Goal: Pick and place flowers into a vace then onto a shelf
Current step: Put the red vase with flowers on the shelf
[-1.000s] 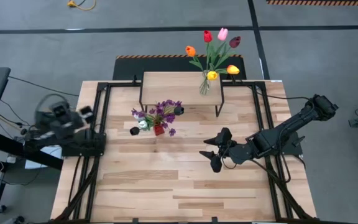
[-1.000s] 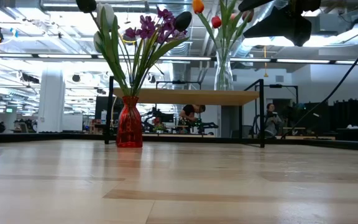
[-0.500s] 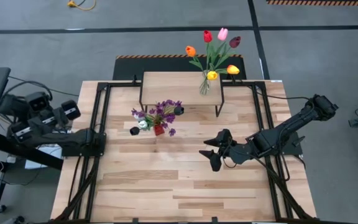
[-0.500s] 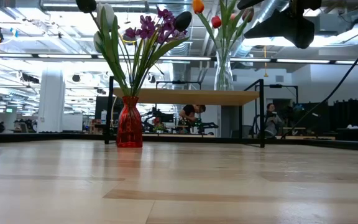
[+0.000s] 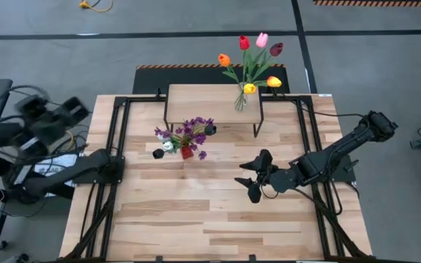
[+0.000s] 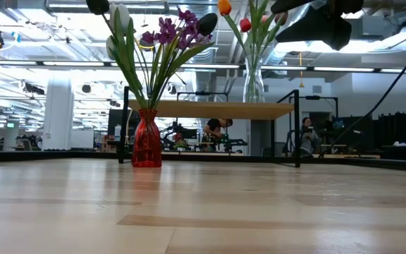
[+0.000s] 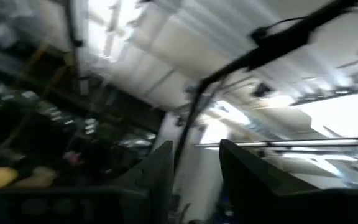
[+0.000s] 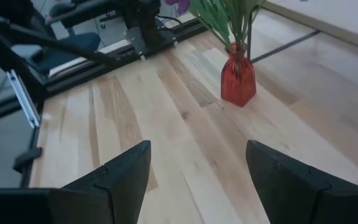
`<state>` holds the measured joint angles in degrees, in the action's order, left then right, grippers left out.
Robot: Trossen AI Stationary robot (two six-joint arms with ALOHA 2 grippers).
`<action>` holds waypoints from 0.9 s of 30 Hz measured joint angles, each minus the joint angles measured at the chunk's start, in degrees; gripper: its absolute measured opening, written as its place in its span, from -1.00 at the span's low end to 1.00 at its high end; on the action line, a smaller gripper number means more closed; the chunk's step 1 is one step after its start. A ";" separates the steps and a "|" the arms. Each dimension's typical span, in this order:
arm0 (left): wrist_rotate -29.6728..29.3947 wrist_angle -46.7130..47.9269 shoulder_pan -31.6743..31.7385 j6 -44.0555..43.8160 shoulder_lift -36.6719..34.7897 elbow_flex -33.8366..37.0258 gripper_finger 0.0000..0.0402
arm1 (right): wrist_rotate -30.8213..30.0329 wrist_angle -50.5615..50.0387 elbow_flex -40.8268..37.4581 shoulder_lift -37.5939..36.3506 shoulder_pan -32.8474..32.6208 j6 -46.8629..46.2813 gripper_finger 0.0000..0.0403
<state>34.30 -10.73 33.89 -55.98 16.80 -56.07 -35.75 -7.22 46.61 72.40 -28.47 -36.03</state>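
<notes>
Looking down from the high camera, I see my right gripper point(image 5: 250, 183) above the table point(image 5: 196, 219), right of the middle, with its fingers spread wide and nothing between them. The red vase point(image 5: 186, 152) with the purple sprig point(image 5: 196, 126) and dark tulips stands on the table at about ten o'clock from this gripper, well apart from it. In the right wrist view the same red vase point(image 8: 238, 81) shows ahead, beyond the two open fingers point(image 8: 114, 177).

The shelf point(image 5: 212, 102) is at the far edge of the table, at about eleven o'clock from the right gripper. A clear glass vase point(image 5: 240, 102) stands on its right end and holds the red, pink, orange, yellow and maroon tulips point(image 5: 253, 58).

My left gripper point(image 5: 53, 117) is raised off the table's left side, at about nine o'clock from the red vase. Its fingers point(image 7: 160, 180) stand a little apart and hold nothing.
</notes>
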 joint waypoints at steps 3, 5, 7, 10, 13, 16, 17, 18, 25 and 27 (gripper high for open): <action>4.27 -1.72 6.37 -3.25 5.02 0.09 -0.41 | 0.00 -0.04 0.02 0.00 0.00 3.07 0.27; 8.26 -7.38 8.66 -5.74 9.16 0.13 -0.41 | 0.00 -0.06 0.02 0.00 0.00 4.91 0.27; 11.53 -15.41 9.31 -6.35 13.22 0.13 -0.41 | 0.00 -0.09 0.02 0.00 0.00 7.00 0.27; 13.66 -25.28 8.85 -6.31 17.16 0.13 -0.41 | -0.02 -0.13 0.02 0.00 0.00 9.44 0.27; 15.59 -26.60 8.48 -2.12 16.44 0.08 -0.41 | -0.04 -0.22 0.02 0.00 0.00 9.51 0.27; 15.47 -15.85 8.50 5.76 12.14 -0.17 -0.41 | -0.07 -0.26 0.02 0.00 0.00 9.53 0.27; 13.93 -10.24 8.50 9.10 10.14 -0.24 -0.41 | -0.05 -0.26 0.02 0.00 0.00 9.51 0.27; 11.97 -4.00 8.51 12.49 8.05 -0.19 -0.41 | -0.04 -0.26 0.02 0.00 0.00 9.34 0.27; -0.55 18.69 10.36 22.06 -8.51 -0.20 -0.44 | -0.04 -0.28 0.02 0.00 0.00 8.63 0.27; -1.84 20.05 13.86 22.12 -11.94 -0.26 -0.48 | -0.05 -0.28 0.02 0.00 0.00 8.63 0.27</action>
<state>32.46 9.32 47.75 -33.86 4.86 -56.33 -35.80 -7.51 46.63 72.40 -28.47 -27.40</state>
